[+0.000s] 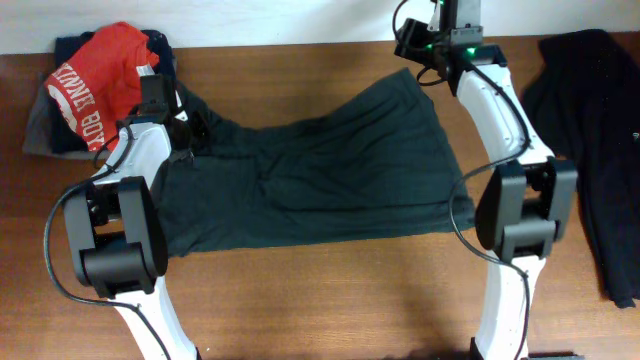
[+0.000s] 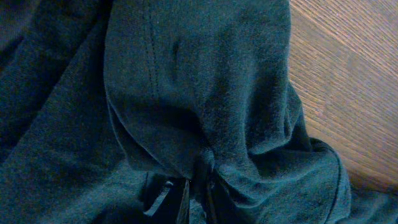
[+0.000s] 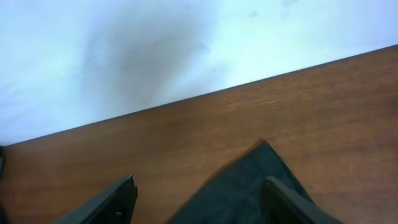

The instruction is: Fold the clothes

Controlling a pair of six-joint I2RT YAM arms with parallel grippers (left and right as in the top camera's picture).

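The clothes (image 1: 330,170), a large dark T-shirt with its plain side up, lie spread across the middle of the table. My left gripper (image 1: 190,135) sits on the shirt's upper left part. In the left wrist view, that gripper (image 2: 198,190) is shut on a bunched fold of the dark fabric (image 2: 205,93), which puckers toward the fingertips. My right gripper (image 1: 418,62) is at the shirt's far right corner. Seen from the right wrist, it (image 3: 200,185) stands open, and the pointed corner of the shirt (image 3: 249,180) lies between its fingers, closer to the right finger (image 3: 277,190).
A red tee with white lettering (image 1: 100,80) lies on a dark pile at the back left. Another dark garment (image 1: 590,140) lies at the right edge. Bare wooden table (image 1: 330,290) runs along the front. A white wall (image 3: 186,50) borders the far table edge.
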